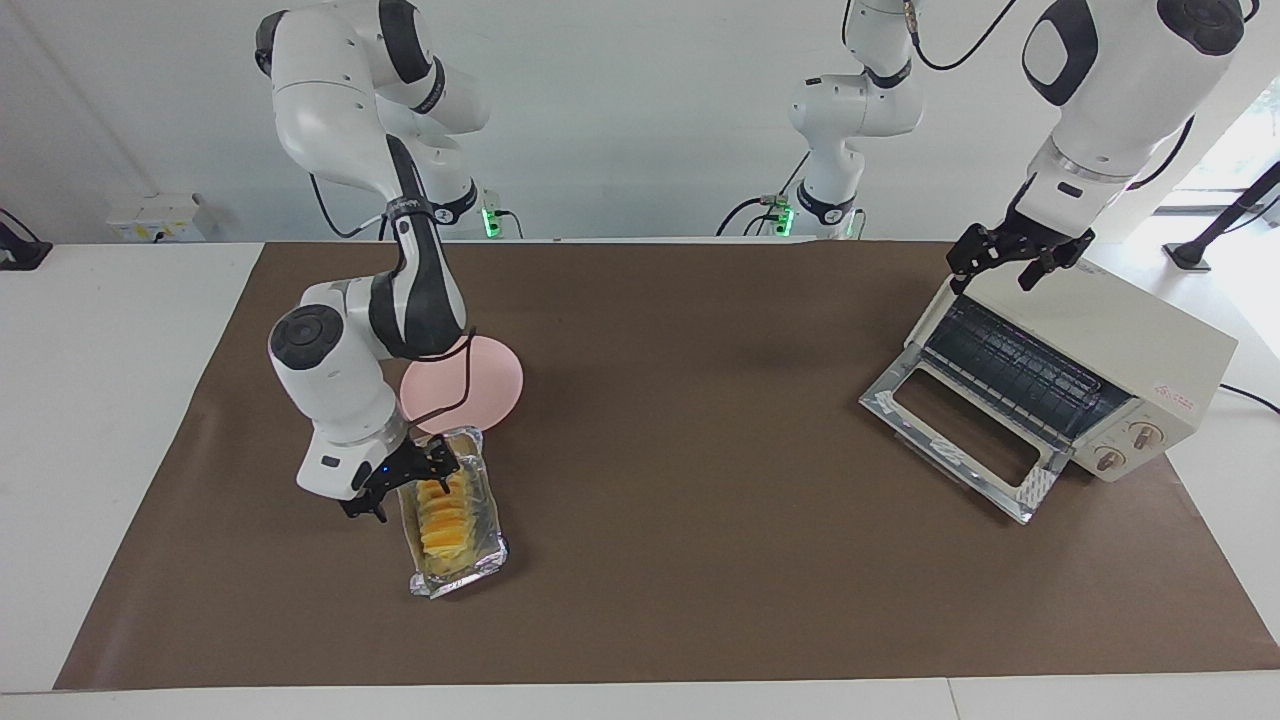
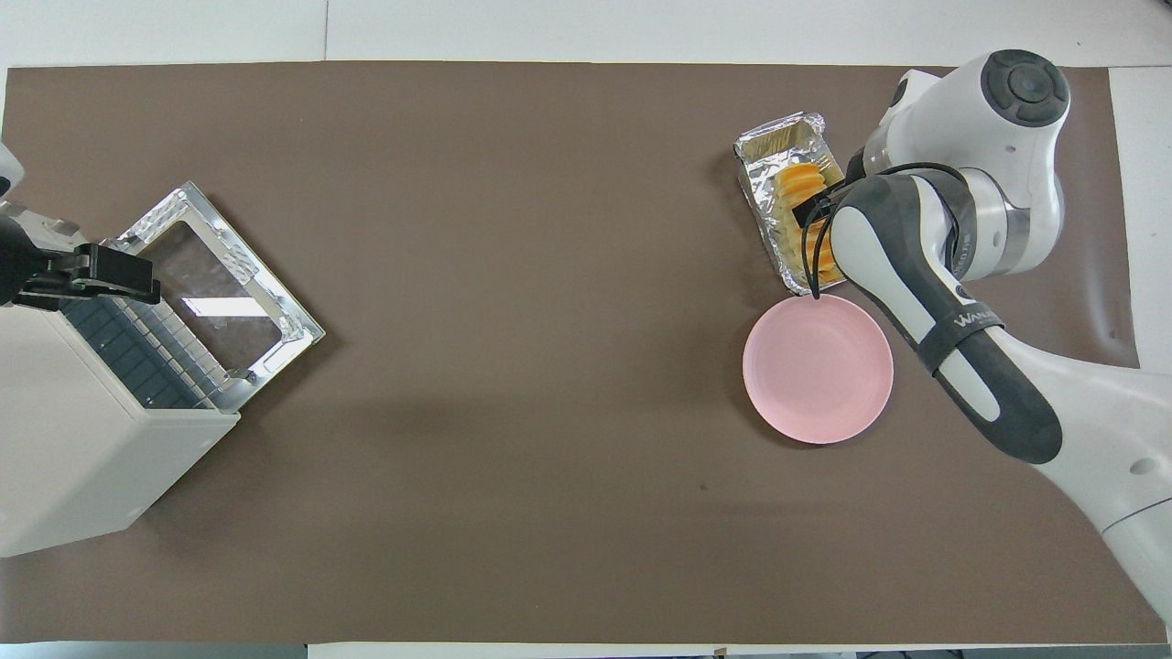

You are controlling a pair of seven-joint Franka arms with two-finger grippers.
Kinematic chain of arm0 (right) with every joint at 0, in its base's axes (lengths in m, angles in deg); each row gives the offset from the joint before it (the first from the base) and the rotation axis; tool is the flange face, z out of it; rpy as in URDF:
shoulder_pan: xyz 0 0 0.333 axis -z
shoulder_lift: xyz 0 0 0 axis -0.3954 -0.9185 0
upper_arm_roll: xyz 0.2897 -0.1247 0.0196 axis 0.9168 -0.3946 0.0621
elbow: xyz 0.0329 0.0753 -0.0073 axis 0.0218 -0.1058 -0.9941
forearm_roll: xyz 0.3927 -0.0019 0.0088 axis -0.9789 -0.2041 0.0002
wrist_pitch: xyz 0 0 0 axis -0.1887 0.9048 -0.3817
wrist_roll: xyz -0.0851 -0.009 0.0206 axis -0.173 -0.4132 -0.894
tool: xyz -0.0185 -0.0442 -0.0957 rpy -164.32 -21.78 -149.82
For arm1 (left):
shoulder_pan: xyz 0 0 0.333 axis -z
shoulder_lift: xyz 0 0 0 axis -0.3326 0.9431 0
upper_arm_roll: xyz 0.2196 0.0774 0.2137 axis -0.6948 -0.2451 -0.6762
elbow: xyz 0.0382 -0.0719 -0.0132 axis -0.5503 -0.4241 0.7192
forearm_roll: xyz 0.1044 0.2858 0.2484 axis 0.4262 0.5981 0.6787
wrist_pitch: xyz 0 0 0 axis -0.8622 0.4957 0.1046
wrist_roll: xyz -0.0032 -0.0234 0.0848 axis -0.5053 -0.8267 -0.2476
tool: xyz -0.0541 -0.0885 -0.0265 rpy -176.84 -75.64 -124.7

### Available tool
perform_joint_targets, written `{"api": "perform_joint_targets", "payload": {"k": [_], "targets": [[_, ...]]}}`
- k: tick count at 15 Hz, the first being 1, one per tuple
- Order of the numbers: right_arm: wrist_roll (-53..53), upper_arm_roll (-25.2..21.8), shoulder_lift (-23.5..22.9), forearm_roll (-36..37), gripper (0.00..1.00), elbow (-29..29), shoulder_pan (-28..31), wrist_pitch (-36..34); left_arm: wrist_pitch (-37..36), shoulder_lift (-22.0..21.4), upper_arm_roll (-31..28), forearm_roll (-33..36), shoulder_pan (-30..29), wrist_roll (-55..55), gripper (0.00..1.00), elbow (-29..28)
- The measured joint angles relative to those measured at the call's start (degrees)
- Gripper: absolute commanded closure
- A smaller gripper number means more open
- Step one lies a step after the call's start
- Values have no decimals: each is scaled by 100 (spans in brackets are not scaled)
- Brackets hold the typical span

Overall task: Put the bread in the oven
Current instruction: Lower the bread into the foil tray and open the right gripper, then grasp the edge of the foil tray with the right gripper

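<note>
Brown mat [image 1: 650,560] over white table [image 1: 100,400]

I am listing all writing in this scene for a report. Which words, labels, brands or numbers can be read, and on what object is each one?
"WANA...", cut off: on the strap around the right arm's forearm.
Red mark on the oven: too small to read.
Markings by the oven's two knobs: too small to read.
Nothing else is readable.

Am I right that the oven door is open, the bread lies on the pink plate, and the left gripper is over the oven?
Not quite: the bread lies in the foil tray, beside the pink plate, as the facing view shows. The rest holds: the oven door is open and the left gripper is over the oven.
</note>
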Motion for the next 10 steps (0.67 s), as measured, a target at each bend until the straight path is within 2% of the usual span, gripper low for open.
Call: {"api": "perform_joint_targets", "payload": {"k": [4,5,6,8,9,10], "targets": [[-617,-5,-80,-1,11,-45,188,343,0,0,0,0,0,0,0,0],[-624,-5,-91,-6,17,-105,203,432,0,0,0,0,0,0,0,0],[-624,-5,-98,-9,27,-190,205,537,0,0,0,0,0,0,0,0],[-624,-5,-115,-77,37,-320,230,665,0,0,0,0,0,0,0,0],[-624,-5,-120,-174,45,-351,262,691,0,0,0,0,0,0,0,0],[-624,-5,-123,-322,60,-370,293,699,0,0,0,0,0,0,0,0]]}}
